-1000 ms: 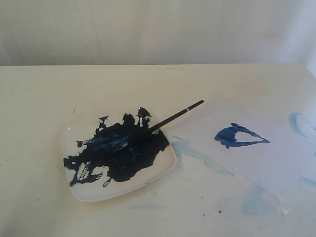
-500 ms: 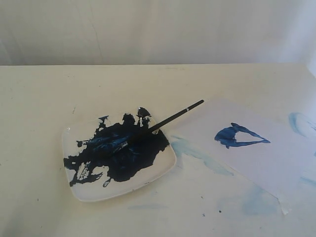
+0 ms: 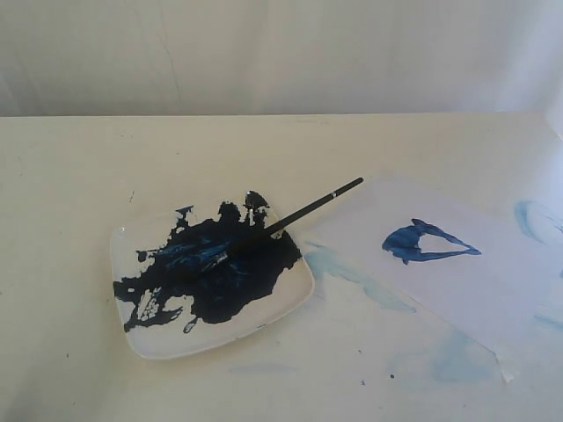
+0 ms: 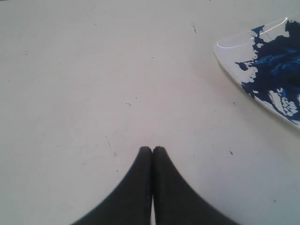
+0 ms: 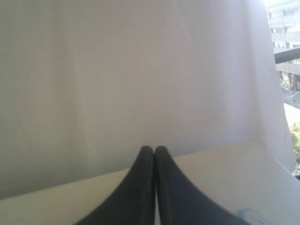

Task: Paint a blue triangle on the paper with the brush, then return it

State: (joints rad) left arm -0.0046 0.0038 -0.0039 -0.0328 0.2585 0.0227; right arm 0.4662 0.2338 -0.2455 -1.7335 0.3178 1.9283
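The main risk here is smearing. The brush [image 3: 295, 214] is lying with its bristle end in the dark paint on the plate [image 3: 158, 341] and its handle is sticking out over the rim toward the paper [image 3: 457, 294]. It is resting on the plate and its rim, so a nudge from an arm could roll or tip it and flick paint onto the sheet. The paint is probably wet, so any sweep across the blue triangle [image 3: 427, 243] would blur its lines. The paper looks thin and loose, so it could also slide.

Neither hand is showing in the exterior view. The left hand [image 4: 152, 149] is hanging over the bare bench [image 3: 70, 176] near a corner of the plate, with its 2 fingers pressed together and gripping nothing. The right hand [image 5: 154, 148] is likewise closed and empty, and it is pointing toward a pale backdrop beyond the bench edge.

The triangle is sitting on the paper, to the right of the plate. It is a long, flat, dark-blue outline with its left corner thickly filled in. Pale blue smears [image 3: 352, 274] are marking the bench between the plate and the paper. Both steps of the task appear to be done.
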